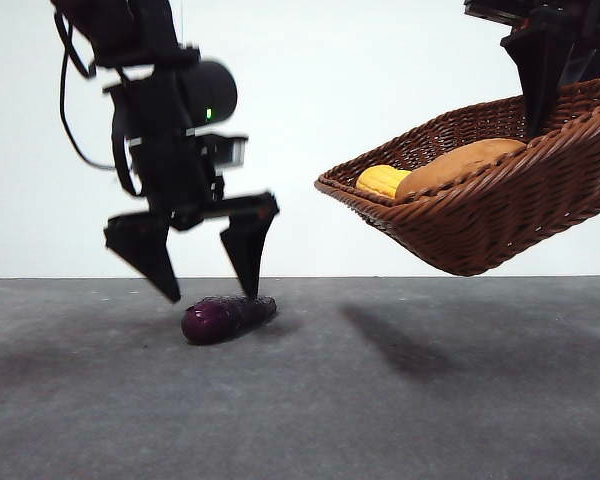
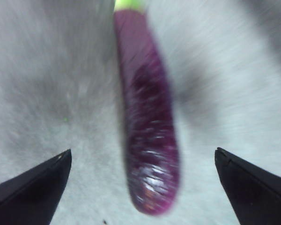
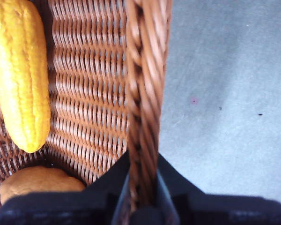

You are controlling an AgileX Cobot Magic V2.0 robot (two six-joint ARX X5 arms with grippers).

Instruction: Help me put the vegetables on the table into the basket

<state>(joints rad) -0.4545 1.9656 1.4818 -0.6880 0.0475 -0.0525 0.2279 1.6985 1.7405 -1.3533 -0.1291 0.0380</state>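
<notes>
Matte black arm with pointed end effector (image 1: 208,285), looping cable, seemingly green light.

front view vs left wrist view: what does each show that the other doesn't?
Front view only: the right gripper shut on the rim of the basket, which hangs tilted above the table; inside lie the yellow piece and the potato. It also shows the left arm's body.

Left wrist view only: the green stem end of the eggplant.

Both: the purple eggplant lying on the table, with the left gripper open and its jaws on either side of it, not touching.
</notes>
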